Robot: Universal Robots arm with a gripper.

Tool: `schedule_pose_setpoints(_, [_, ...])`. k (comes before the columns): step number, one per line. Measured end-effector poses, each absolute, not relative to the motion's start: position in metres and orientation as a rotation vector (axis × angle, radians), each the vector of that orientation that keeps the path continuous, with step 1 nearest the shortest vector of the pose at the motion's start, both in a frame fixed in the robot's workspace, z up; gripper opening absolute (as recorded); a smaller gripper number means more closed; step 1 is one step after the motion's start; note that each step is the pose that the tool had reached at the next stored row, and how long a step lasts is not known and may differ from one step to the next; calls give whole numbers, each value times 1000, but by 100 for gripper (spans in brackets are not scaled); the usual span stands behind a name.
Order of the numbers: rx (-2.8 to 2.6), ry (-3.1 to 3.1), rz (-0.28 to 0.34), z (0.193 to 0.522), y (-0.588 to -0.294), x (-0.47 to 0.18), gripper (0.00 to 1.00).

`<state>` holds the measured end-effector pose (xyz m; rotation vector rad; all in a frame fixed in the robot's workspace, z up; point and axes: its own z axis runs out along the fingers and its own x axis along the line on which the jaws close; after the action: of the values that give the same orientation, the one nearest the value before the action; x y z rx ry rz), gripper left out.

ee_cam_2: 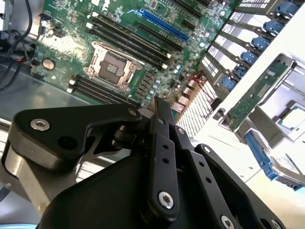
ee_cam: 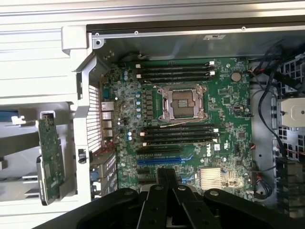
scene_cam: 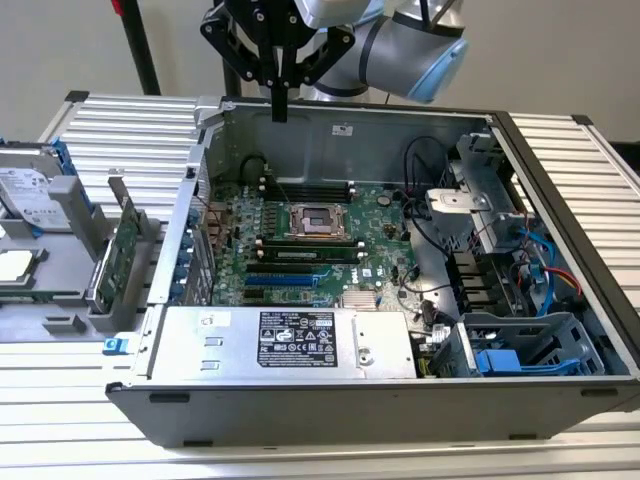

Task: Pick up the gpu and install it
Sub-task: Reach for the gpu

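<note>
1 gpu [scene_cam: 122, 250] racked; exterior view: gripper [scene_cam: 281, 112] abv case [scene_cam: 350, 135]

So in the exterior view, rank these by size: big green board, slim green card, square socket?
1. big green board.
2. slim green card and square socket: about alike. The card stands nearly edge-on, so I won't rank them.

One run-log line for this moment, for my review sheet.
stage: before pickup | gripper: shut, empty, above open case | gpu: standing in holder beside case, untouched
</note>
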<state>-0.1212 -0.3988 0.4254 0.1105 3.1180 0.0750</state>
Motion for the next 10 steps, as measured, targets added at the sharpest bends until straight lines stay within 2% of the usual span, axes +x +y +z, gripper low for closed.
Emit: schedule_pose_setpoints(10, [110, 3118, 75, 429, -399, -121, 0])
